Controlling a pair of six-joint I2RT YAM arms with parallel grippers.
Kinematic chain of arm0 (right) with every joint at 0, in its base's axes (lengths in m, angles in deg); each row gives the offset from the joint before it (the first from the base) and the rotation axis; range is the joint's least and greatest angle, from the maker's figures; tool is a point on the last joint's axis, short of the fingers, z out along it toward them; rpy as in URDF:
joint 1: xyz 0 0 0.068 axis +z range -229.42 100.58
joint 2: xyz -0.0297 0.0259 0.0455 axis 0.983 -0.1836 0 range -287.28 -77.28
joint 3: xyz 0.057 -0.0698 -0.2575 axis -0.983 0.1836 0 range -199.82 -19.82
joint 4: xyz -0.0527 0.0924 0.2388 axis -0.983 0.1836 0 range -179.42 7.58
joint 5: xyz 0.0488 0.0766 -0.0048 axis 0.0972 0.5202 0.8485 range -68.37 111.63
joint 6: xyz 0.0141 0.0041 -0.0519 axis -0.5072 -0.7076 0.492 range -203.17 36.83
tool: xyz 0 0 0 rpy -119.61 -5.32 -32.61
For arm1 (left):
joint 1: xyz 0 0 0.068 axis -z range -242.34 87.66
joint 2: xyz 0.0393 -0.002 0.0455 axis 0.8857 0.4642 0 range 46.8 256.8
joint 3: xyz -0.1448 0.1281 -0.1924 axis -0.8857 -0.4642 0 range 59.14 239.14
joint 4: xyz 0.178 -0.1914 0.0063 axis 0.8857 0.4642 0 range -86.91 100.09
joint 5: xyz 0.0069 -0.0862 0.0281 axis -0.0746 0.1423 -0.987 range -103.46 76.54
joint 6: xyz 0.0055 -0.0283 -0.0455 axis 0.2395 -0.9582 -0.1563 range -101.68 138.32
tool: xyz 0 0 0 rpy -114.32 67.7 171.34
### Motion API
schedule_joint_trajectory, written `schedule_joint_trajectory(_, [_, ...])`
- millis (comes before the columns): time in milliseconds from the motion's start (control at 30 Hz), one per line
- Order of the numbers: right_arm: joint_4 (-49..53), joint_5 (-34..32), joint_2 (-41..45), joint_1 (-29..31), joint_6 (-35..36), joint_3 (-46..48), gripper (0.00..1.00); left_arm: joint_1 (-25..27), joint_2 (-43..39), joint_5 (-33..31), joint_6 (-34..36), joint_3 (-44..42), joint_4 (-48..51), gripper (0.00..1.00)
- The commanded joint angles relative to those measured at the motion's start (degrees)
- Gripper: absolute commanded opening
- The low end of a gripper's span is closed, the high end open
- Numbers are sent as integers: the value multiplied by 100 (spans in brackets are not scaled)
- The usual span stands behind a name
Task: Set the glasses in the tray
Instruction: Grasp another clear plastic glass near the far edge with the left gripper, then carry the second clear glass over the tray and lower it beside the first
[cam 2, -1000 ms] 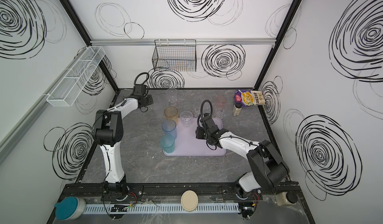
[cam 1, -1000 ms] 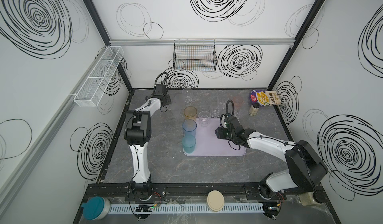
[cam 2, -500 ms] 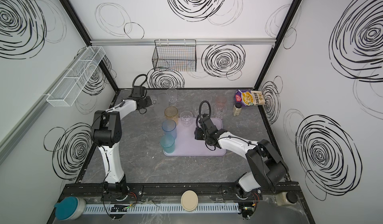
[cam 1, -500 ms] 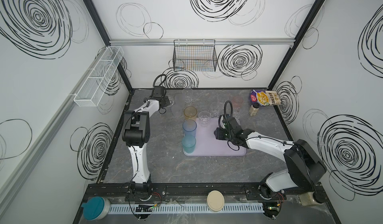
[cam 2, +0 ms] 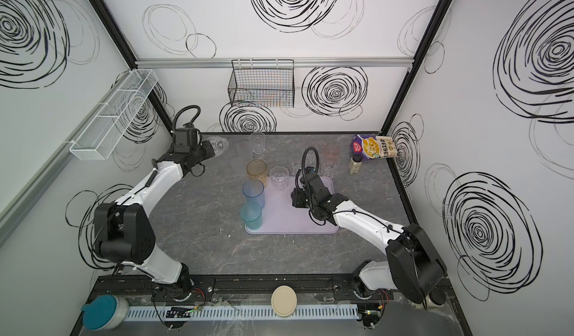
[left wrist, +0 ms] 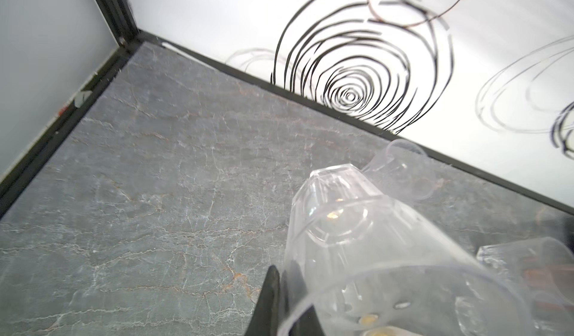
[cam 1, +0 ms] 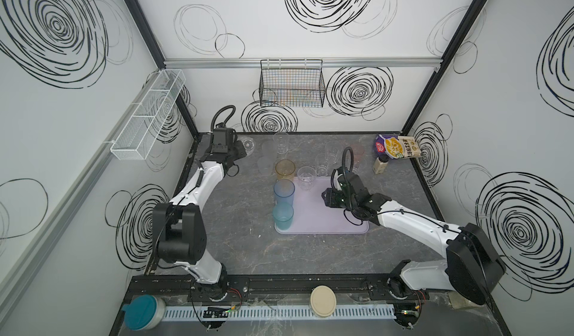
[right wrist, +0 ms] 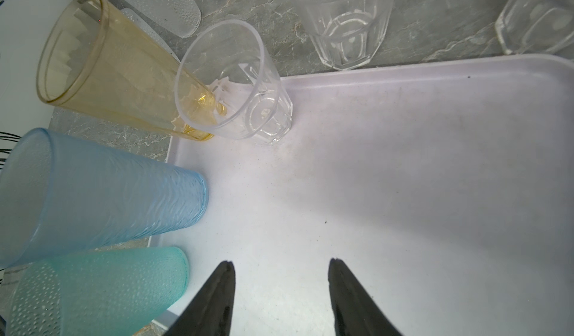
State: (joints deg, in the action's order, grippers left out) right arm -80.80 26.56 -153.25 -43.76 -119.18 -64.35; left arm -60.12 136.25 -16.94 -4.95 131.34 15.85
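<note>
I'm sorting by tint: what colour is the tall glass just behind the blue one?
Amber glass, see-through; shows best in the right wrist view.

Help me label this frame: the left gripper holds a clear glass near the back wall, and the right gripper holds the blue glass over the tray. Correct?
No. The right gripper holds nothing: the right wrist view shows its jaws open and empty over the tray, the blue glass standing apart. The left gripper does hold a clear glass near the back wall.
</note>
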Motion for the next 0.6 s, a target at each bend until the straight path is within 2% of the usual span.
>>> schedule_joint_trajectory(0, [218, -159, 205, -36, 65, -64, 54, 323, -664, -237, -3, -212, -160, 0])
schedule_joint_trajectory(133, [349, -161, 270, -199, 145, -144, 54, 1156, -1256, -539, 329, -253, 115, 0])
schedule_joint_trajectory(300, [411, -71, 434, -584, 233, -24, 54, 2722, -1514, -684, 664, -294, 430, 0])
schedule_joint_trajectory(400, [428, 12, 626, -852, 261, 125, 54, 3430, -1345, -707, 753, -261, 635, 0])
schedule_joint_trajectory(567, [453, 65, 1046, -1118, 287, 418, 54, 4053, -720, -600, 754, -197, 932, 0])
